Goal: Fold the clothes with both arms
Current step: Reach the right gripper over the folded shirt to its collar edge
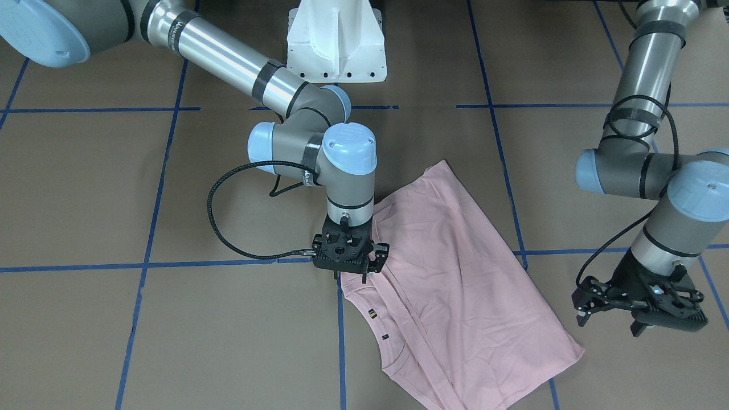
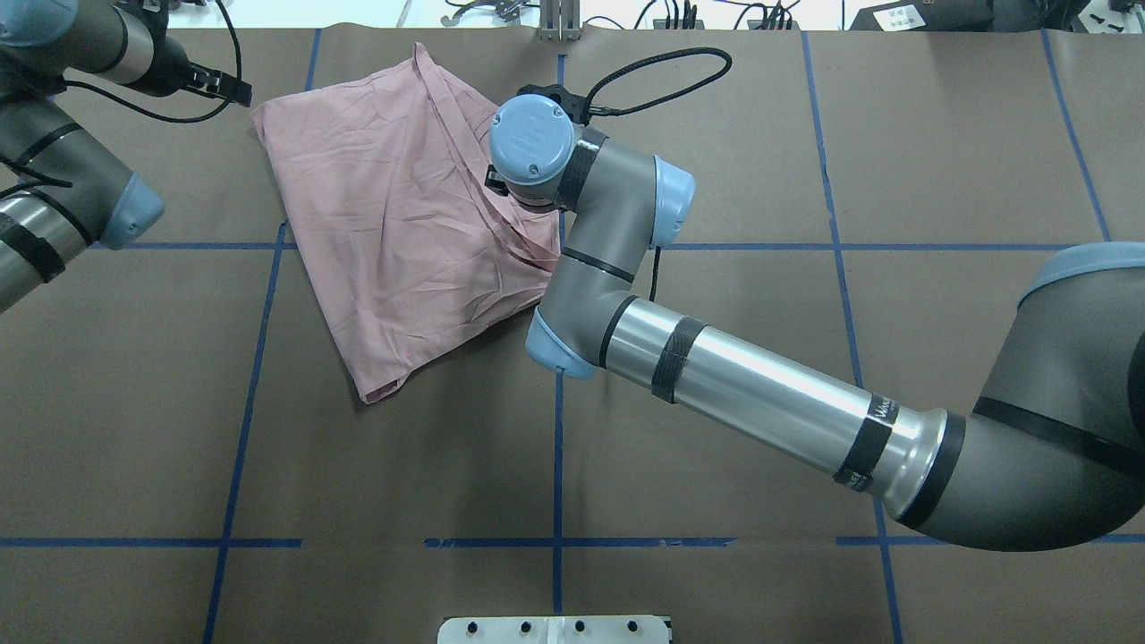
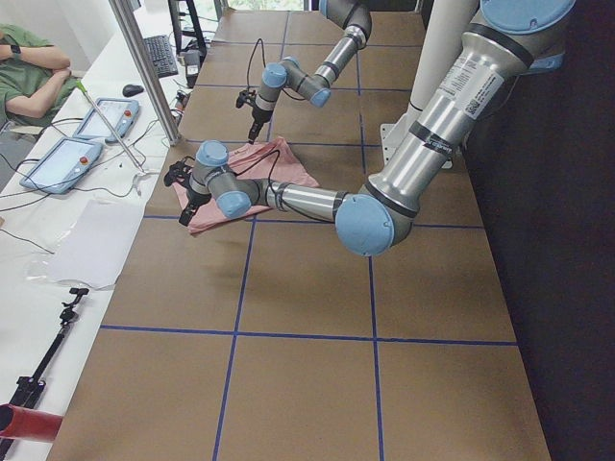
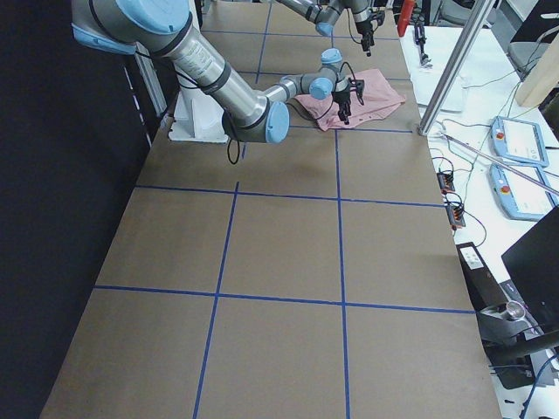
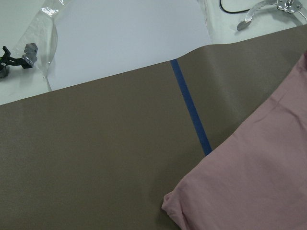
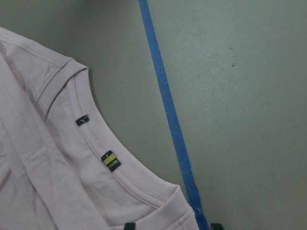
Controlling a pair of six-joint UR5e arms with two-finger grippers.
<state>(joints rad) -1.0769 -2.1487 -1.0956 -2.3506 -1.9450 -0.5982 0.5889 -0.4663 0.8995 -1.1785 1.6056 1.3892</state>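
Close under the right wrist camera lies the curved collar band of a pale pink short-sleeved cotton T-shirt, with two small dark tags marked in yellow sewn on it. The shirt is folded, plain side up and lightly creased. It lies askew on the far side of the table from the robot, mostly in the robot's left half.

The black two-finger right gripper points down at the shirt's collar edge. Its fingertips are spread apart, one over the fabric and one beside a strip of blue tape, and they grip nothing. The black two-finger left gripper hangs above the table near the shirt's outer corner, jaws parted and empty.

Under everything is a flat table covered in brown paper. A white pedestal base stands at the robot's end.
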